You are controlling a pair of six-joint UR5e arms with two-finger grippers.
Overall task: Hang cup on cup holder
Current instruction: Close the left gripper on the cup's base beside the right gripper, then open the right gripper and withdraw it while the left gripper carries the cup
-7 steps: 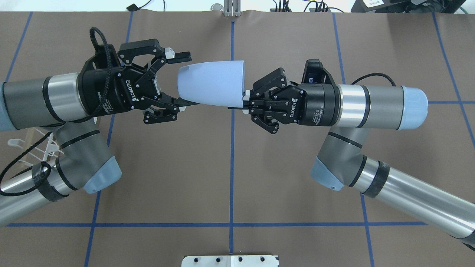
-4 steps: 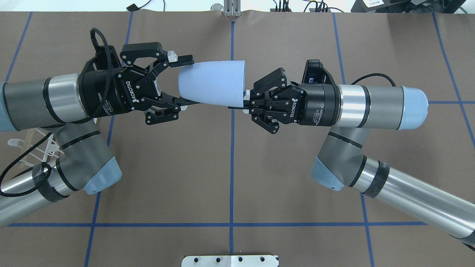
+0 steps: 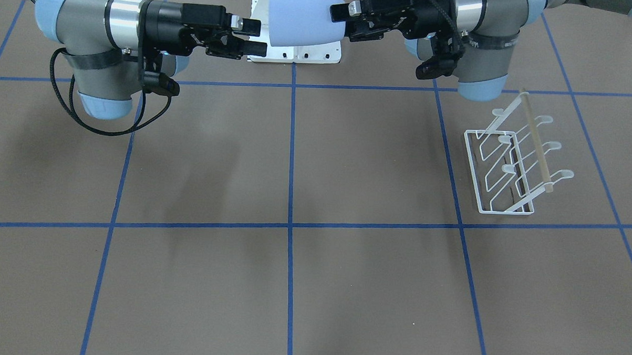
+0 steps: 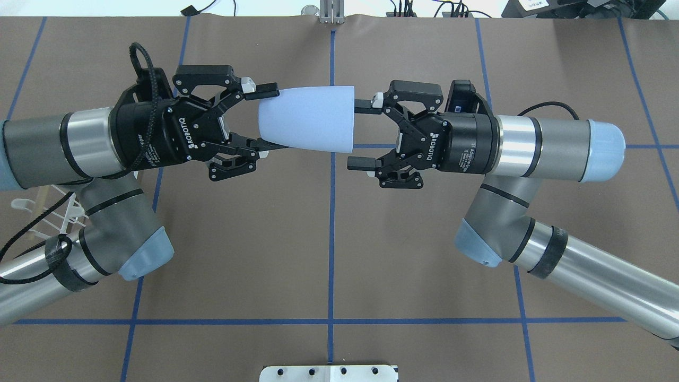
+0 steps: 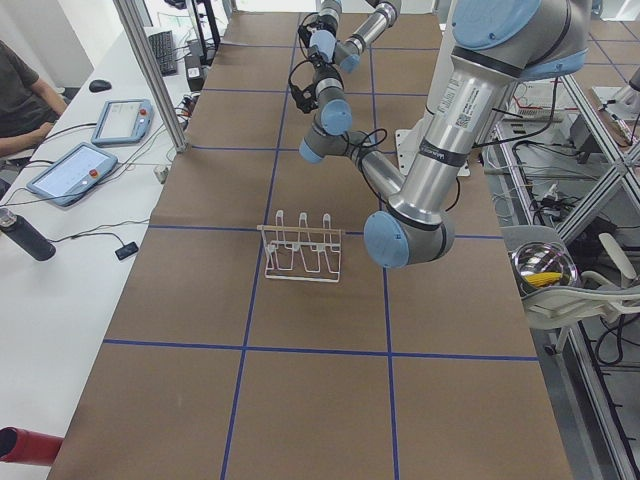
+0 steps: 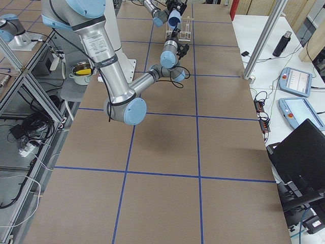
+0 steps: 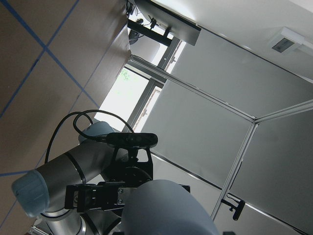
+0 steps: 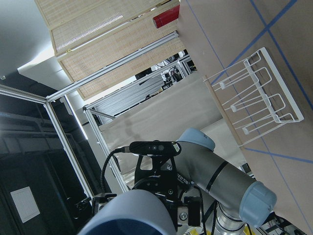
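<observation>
1. The white wire cup holder (image 3: 537, 146) stands on the table on the robot's left side, well apart from the cup.
2. The left gripper (image 4: 267, 118) clamps the narrow bottom end of the light-blue cup (image 4: 310, 119), which lies horizontal in mid-air.
3. The right gripper (image 4: 360, 135) has its fingers spread just beside the cup's rim and grips nothing.

A robotics lab — the bench (image 5: 300, 400) is covered in brown sheeting marked off with a blue tape grid (image 5: 320, 350) and flanked by aluminium frame posts (image 5: 152, 70). On a white side table (image 5: 50, 320) lie teach pendants (image 5: 71, 172), a seated person (image 5: 20, 95) beside them; a laptop (image 6: 299, 152) stands open along the same side, and cables (image 6: 28, 124) lie tangled on the floor — all workshop-grade test gear.
</observation>
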